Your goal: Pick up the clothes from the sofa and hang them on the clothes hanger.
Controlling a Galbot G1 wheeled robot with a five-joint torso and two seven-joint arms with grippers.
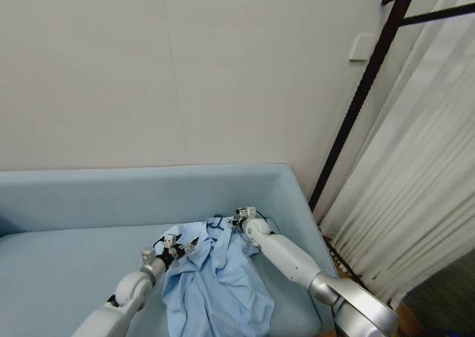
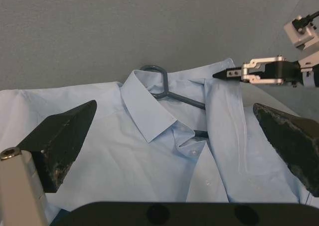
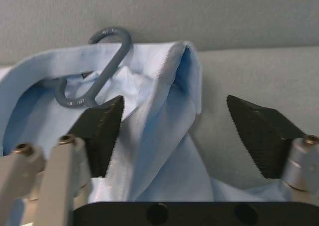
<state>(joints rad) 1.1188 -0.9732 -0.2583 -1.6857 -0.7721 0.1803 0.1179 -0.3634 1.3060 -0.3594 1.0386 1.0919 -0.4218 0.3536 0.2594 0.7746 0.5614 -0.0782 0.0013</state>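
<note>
The blue shirt lies crumpled on its hanger at the sofa's right end. The left end effector hangs over the collar and the right end effector straddles a fold beside the hook, both spread wide, holding nothing. Better to pinch the hook (loose cloth slips), I'd say.

Shirt on sofa, rack to R.

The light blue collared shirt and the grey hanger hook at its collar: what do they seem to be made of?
Light blue collared shirt: thin woven cloth, probably cotton or a blend, matte; it folds softly and shows stitched edges.
Grey hanger hook: smooth, round rod with a dull sheen; plastic or coated wire, cannot tell which.
Left gripper and right gripper, both open, are at the shirt.
</note>
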